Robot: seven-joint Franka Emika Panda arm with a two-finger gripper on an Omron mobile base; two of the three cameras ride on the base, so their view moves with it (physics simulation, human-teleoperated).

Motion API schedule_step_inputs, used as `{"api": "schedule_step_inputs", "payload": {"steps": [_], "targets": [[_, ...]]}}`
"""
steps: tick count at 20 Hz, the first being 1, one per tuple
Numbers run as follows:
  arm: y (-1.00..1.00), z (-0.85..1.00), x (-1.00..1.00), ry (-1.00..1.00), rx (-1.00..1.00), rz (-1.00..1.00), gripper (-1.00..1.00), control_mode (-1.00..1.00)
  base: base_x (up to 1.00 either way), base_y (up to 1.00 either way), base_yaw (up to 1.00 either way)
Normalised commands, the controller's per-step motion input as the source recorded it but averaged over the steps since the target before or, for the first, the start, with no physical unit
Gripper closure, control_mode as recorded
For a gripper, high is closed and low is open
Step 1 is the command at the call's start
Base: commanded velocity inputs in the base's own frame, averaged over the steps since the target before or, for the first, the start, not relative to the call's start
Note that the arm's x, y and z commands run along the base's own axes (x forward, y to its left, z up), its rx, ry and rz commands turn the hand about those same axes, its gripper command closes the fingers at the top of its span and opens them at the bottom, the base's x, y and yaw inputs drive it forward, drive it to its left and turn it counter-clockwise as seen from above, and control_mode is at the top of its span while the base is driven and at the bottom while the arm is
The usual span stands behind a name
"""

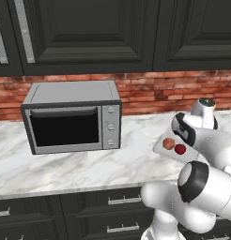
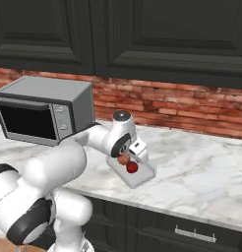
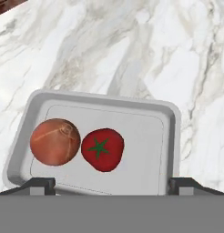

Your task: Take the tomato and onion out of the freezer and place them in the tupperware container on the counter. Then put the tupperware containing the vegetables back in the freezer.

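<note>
Two vegetables lie in the tray (image 3: 170, 136): the onion (image 3: 55, 141) and the tomato (image 3: 103, 149), side by side and touching or nearly so, with the rest of the tray floor bare. That tray sits on the marble counter (image 1: 65, 164), to the right of the microwave (image 1: 73, 122) and near the counter's front edge. Above the tray hangs the gripper (image 3: 111, 184), jaws spread wide apart, one fingertip (image 3: 38, 184) over each end of the tray's near wall, holding nothing.

Deep-red tomato (image 3: 103, 149), orange-brown onion (image 3: 55, 141), pale grey tupperware container (image 3: 166, 150), white-grey veined counter (image 3: 109, 50)
</note>
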Motion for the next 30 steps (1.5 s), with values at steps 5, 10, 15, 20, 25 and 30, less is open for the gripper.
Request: {"api": "schedule_step_inputs", "payload": {"steps": [5,10,15,20,25,30], "targets": [[-0.54,0.00,-0.60,0.00,0.00,0.00,-1.00,-1.00,0.00,0.00,0.00],[-0.17,-0.07,-0.03,0.00,0.00,0.00,-1.00,-1.00,0.00,0.00,0.00],[-0.19,-0.36,0.02,0.01,0.00,0.00,-1.00,-1.00,0.00,0.00,0.00],[-0.23,-0.35,0.03,0.01,0.00,0.00,-1.00,-1.00,0.00,0.00,0.00],[-0.11,-0.24,0.18,0.01,0.00,0.00,-1.00,-1.00,0.00,0.00,0.00],[-0.09,-0.25,0.33,0.05,0.00,0.00,-1.00,-1.00,0.00,0.00,0.00]]}}
